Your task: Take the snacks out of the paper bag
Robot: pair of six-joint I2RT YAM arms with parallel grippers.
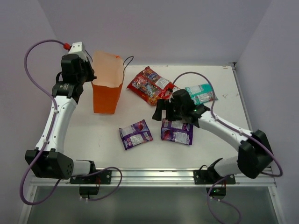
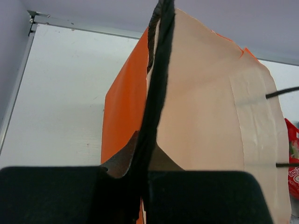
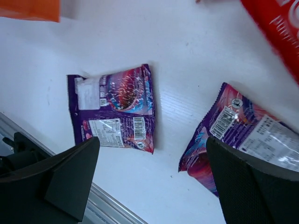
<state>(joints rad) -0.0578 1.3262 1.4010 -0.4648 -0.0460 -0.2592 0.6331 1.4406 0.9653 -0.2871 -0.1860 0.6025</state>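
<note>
In left gripper (image 2: 143,193): paper bag (image 1: 106,94) upright, long axis vertical.

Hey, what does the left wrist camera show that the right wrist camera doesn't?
Only the left wrist: the left pincer shut on the top edge of the paper bag, the bag's pale inside filling the view, thin dark cords at its right. Only the right wrist: two purple packets lying flat and apart on the table, seen between the open right pincer. Both: the white table, some orange of the bag, and part of a red packet.
</note>
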